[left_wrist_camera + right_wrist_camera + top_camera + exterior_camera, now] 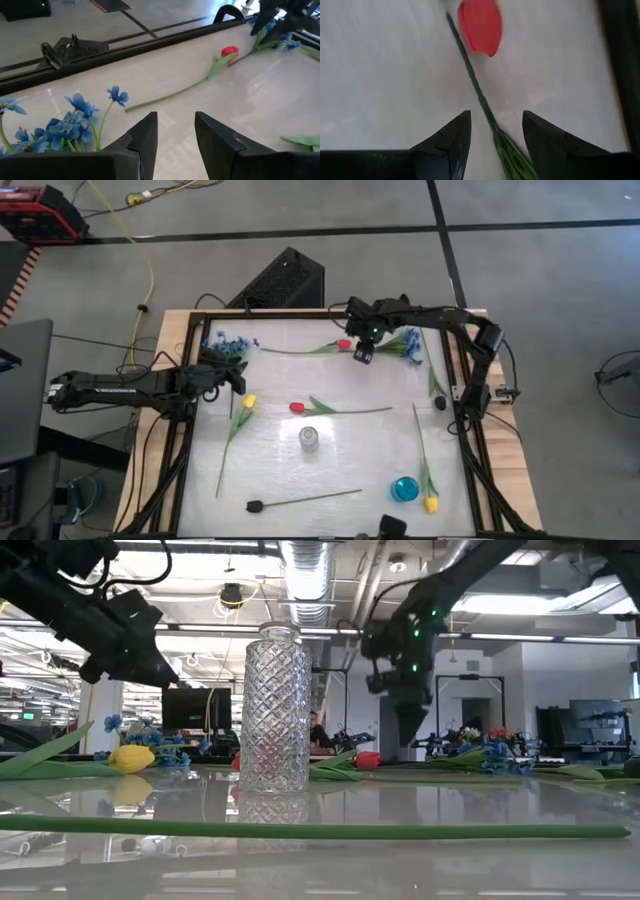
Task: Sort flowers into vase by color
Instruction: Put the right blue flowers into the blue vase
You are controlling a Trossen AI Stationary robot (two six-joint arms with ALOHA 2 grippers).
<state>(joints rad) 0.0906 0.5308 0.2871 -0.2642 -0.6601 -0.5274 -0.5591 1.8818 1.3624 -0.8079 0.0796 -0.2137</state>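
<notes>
Red tulip (480, 25) lies at table's far edge, a blue bunch's stem between my spread right gripper (492, 132) fingers | left gripper (175, 135) empty, parted, beside blue spray (65, 125) | tip: descend squarely, clamp stem, not bloom.

No readable text, labels, brands, numbers or signs in any view. Nothing legible on the table (330, 465), the arms or the flowers; the room behind shows only screens and fixtures too small or blurred to read.
</notes>
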